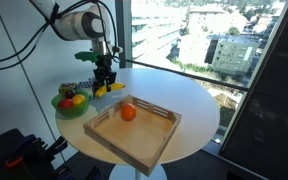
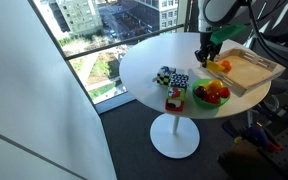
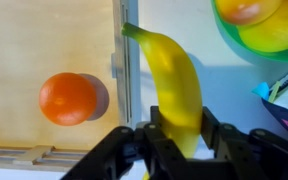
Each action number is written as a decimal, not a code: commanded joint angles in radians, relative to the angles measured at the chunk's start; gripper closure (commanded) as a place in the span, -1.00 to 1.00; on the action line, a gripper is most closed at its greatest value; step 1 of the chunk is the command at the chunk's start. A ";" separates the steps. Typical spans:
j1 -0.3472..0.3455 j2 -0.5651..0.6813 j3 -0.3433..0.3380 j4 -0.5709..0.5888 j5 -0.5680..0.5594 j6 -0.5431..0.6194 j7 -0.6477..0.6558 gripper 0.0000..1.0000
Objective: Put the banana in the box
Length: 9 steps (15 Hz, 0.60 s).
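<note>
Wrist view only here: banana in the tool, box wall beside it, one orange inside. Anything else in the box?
Observer: No. In an exterior view the box holds only the orange.
Operator: Clutter outside my frame?
Observer: A few small colourful items lie on the table, beyond the green bowl, away from the box.
Operator: Surroundings?
Observer: A tall window runs right beside the table.
</note>
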 commanded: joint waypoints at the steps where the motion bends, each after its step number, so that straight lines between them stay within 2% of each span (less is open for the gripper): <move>1: -0.043 -0.077 0.011 -0.063 0.012 -0.022 -0.042 0.66; 9: -0.124 -0.113 -0.007 -0.118 0.023 -0.022 -0.085 0.66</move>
